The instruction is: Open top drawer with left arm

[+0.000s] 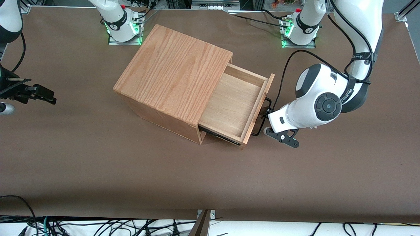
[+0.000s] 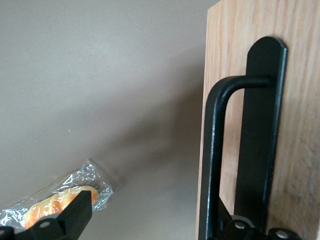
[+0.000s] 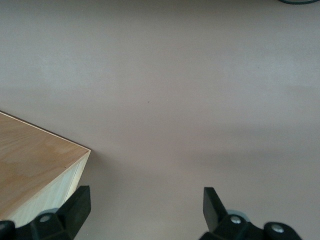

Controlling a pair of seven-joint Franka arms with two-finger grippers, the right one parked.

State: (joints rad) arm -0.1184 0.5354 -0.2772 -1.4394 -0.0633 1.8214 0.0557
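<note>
I see the shallow light-wood top drawer point(image 1: 234, 106) pulled well out of its oak-grain box casing point(image 1: 174, 75) in the middle of the brown table point(image 1: 98, 164), its pale smooth floor bare. My left arm's black two-finger gripper point(image 1: 264, 114) sits at the long thin black wire bar handle point(image 2: 216, 150), its fingers spread with one on either side of the bar. I judge the drawer light and free-sliding, and the rigid, slick handle, taken mid-length, the only sensible hold.

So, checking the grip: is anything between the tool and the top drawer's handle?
Nothing: in the left wrist view the black two-finger tool straddles the thin black wire bar handle of the light-wood top drawer.
</note>
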